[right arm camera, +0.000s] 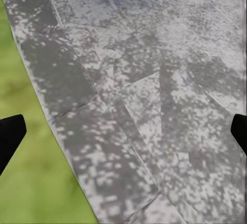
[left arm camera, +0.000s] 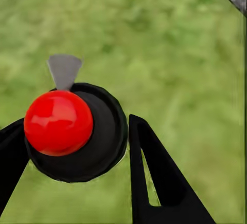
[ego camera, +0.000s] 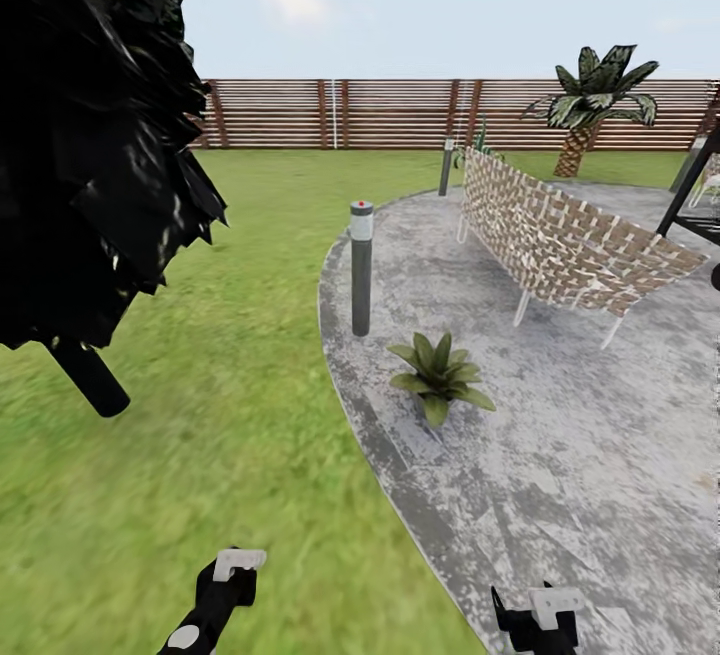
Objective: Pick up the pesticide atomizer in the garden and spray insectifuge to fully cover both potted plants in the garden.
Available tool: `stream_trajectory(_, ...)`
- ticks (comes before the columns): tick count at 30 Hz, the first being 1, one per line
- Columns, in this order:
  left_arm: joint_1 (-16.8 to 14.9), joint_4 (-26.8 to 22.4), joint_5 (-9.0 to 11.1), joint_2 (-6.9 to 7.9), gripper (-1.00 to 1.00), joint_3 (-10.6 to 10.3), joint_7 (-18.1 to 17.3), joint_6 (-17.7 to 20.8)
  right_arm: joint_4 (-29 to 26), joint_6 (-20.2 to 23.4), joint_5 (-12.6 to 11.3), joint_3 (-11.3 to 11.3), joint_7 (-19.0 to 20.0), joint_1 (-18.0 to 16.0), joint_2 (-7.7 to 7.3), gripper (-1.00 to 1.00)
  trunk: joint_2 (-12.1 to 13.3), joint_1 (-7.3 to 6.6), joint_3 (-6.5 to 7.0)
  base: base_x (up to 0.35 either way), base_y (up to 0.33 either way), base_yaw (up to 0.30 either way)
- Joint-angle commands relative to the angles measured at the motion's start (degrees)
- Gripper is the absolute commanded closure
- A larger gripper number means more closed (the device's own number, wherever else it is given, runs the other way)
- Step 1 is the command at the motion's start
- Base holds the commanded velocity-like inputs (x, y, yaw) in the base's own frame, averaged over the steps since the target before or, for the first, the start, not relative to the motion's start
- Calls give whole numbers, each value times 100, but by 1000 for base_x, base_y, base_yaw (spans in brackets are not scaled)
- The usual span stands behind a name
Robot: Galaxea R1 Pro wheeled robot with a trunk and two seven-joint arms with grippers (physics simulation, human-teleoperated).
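Plant [ego camera: 440,375] near patio [ego camera: 600,455] edge, open lawn [ego camera: 230,435] alongside.

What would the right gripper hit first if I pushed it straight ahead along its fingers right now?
Probably the stone patio: the right gripper is open and points down at the bare grey paving just inside the edge with the lawn. Nothing lies between, though depth is hard to judge.
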Motion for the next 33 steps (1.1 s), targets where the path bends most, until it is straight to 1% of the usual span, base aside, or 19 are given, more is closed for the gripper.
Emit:
stream_trajectory(1,-2,2,-60,-4,100,48,-6,-20,7,-15,27,-4,-1,-4,0,-100,-1,1,0,237,0,-205)
stream_trajectory(4,-2,-2,-60,-4,100,48,-10,-21,5,-19,26,-4,-5,-4,0,-100,-1,1,13,148,0,-220)
stream_trajectory(16,1,-7,-67,15,100,46,-30,-34,7,-12,26,-9,-8,-4,0,-100,-1,1,70,5,0,-227)
stream_trajectory(20,-6,-72,-95,43,100,-19,-138,-27,10,-10,26,-11,-15,-4,0,-100,-1,1,85,0,0,-176)
stream_trajectory(22,-59,-97,-320,81,100,-229,-566,27,-12,-8,46,16,15,-4,-2,-100,-1,1,86,0,0,-32)
stream_trajectory(23,-56,-100,-406,95,100,-286,-741,58,-23,-6,58,30,24,-4,-6,-100,-1,1,87,0,0,-14)
stream_trajectory(24,-43,-104,-706,170,100,-375,-1324,111,-64,-3,328,206,40,-5,-42,-100,-1,1,87,0,0,-4)
stream_trajectory(26,-57,-109,-959,228,100,-392,-1689,121,-83,-2,763,324,43,-6,-53,-100,-1,1,87,0,0,-2)
stream_trajectory(27,-86,-111,-1365,305,100,-394,-2055,129,-95,3,1352,381,45,-26,-59,-100,-1,1,87,0,0,0)
stream_trajectory(28,-90,-113,-1452,324,100,-394,-2112,131,-97,6,1540,391,51,-40,-58,-100,-1,1,87,0,0,0)
stream_trajectory(29,-102,-123,-1723,373,100,-393,-2271,138,-96,13,1705,401,61,-71,-58,-100,-1,1,87,0,0,0)
stream_trajectory(30,-107,-132,-1816,384,100,-392,-2321,141,-95,15,1784,406,77,-96,-57,-100,-1,1,87,0,0,0)
stream_trajectory(31,-118,-155,-2000,399,100,-392,-2422,147,-94,19,1937,413,164,-163,-57,-100,-1,1,87,0,0,0)
stream_trajectory(32,-140,-183,-2187,406,100,-392,-2530,155,-93,21,2088,418,351,-246,-57,-100,-1,1,87,0,0,0)
stream_trajectory(33,-155,-197,-2284,408,100,-392,-2589,167,-93,22,2164,420,492,-291,-56,-100,-1,1,87,0,0,0)
